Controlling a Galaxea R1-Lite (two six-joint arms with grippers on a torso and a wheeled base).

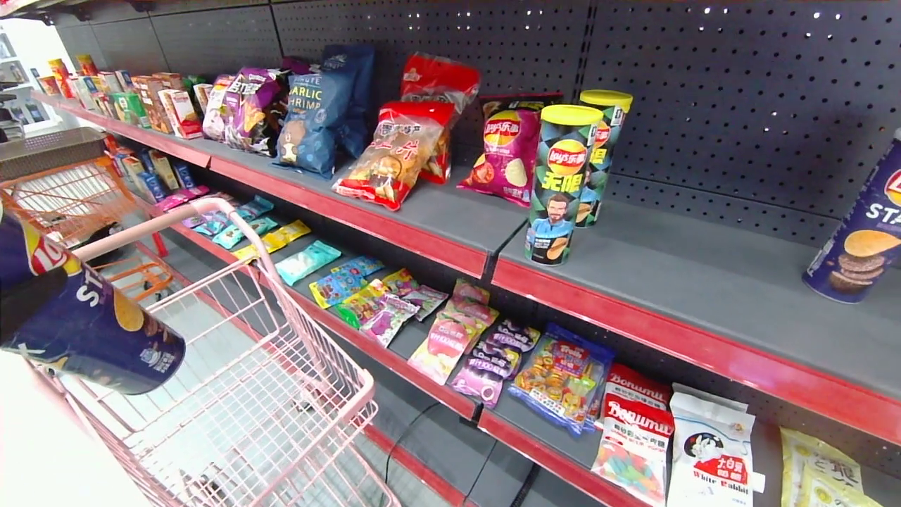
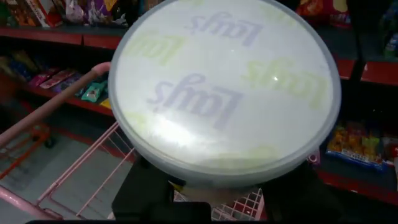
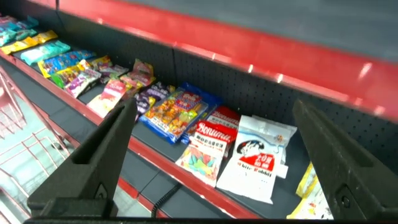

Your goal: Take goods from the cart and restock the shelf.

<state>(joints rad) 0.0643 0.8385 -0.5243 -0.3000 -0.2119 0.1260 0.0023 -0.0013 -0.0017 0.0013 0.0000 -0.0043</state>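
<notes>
A dark blue chip can (image 1: 84, 317) hangs tilted over the pink wire cart (image 1: 295, 394) at the far left, and my left gripper (image 1: 28, 299) is shut on it. In the left wrist view the can's pale lid (image 2: 227, 87) faces the camera, with black fingers (image 2: 146, 196) on either side of its body. My right gripper (image 3: 213, 107) is open and holds nothing; it hangs in front of the lower shelf's candy bags (image 3: 208, 146). A matching blue can (image 1: 862, 232) stands on the grey upper shelf (image 1: 704, 282) at the right.
Two yellow-lidded green chip cans (image 1: 566, 183) stand mid-shelf, with snack bags (image 1: 394, 151) to their left. Bare shelf lies between the green cans and the blue can. An orange cart (image 1: 70, 197) stands behind the pink one. A black cable (image 1: 422, 436) trails on the floor.
</notes>
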